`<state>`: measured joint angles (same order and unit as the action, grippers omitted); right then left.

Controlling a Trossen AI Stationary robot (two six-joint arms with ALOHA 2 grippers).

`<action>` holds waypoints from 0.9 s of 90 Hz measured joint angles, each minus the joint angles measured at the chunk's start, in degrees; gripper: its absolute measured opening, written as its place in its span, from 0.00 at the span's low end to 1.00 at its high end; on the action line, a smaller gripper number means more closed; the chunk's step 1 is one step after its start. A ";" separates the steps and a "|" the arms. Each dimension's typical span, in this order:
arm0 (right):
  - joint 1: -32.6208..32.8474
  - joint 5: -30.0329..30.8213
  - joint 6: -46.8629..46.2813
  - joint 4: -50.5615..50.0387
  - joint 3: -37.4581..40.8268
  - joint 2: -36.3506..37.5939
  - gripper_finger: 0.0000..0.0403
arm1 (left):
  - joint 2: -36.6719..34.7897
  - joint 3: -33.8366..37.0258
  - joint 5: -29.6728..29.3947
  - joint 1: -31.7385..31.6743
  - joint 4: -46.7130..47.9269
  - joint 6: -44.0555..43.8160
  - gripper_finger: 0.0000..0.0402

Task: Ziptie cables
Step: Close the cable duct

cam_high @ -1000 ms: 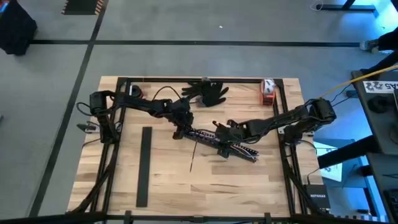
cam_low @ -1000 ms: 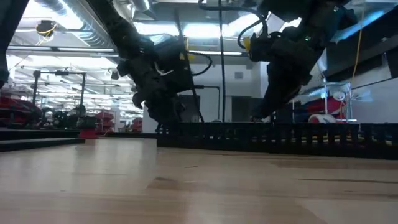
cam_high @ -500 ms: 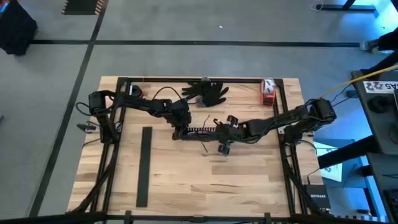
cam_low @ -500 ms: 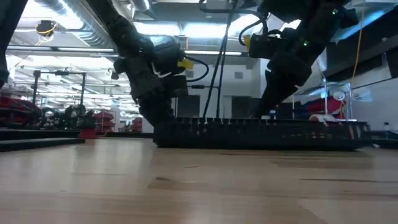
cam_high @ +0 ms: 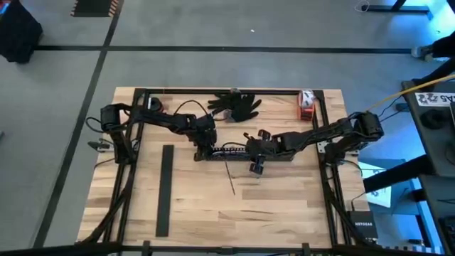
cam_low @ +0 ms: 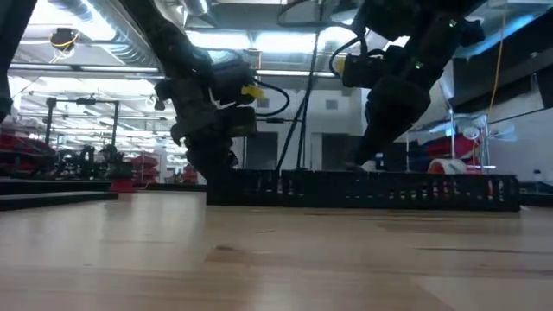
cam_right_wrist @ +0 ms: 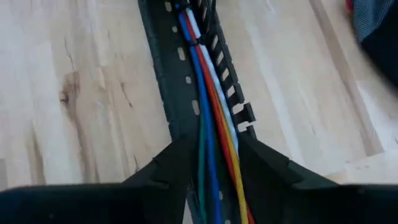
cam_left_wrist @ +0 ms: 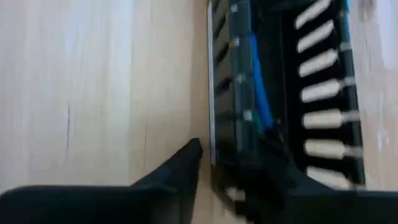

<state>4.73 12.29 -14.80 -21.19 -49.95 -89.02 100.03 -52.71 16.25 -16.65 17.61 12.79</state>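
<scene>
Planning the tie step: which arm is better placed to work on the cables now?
Right. The right gripper straddles the cables in the black slotted bar; the left gripper sits at the bar's end.

Light wood table [cam_high: 284, 206]. On it: plain black bar [cam_high: 164, 189] at left, second bar [cam_high: 234, 151] mid-table holding cables [cam_right_wrist: 208, 118], black gloves [cam_high: 238, 105], red-white item [cam_high: 306, 103].
</scene>
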 joint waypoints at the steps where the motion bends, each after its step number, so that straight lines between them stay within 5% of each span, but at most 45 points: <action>1: 0.00 -0.10 -0.01 -0.02 0.00 0.07 0.33 | -0.26 0.00 0.00 -0.01 0.09 0.13 0.33; 39: -0.76 -0.46 -1.97 -5.75 -4.11 1.26 0.35 | -10.97 -0.11 -6.50 -0.02 6.42 2.65 0.51; 67: -2.83 -3.93 -7.53 -5.80 -6.48 1.25 0.67 | -18.46 -0.13 -8.63 0.04 17.01 1.64 0.52; 81: -2.91 -4.58 -7.46 -5.76 -6.98 1.24 0.75 | -22.81 -0.22 -8.69 0.17 24.14 -0.67 0.52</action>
<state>1.83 7.70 -22.26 -26.94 -56.93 -87.78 77.22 -52.93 7.57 -16.48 41.74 12.12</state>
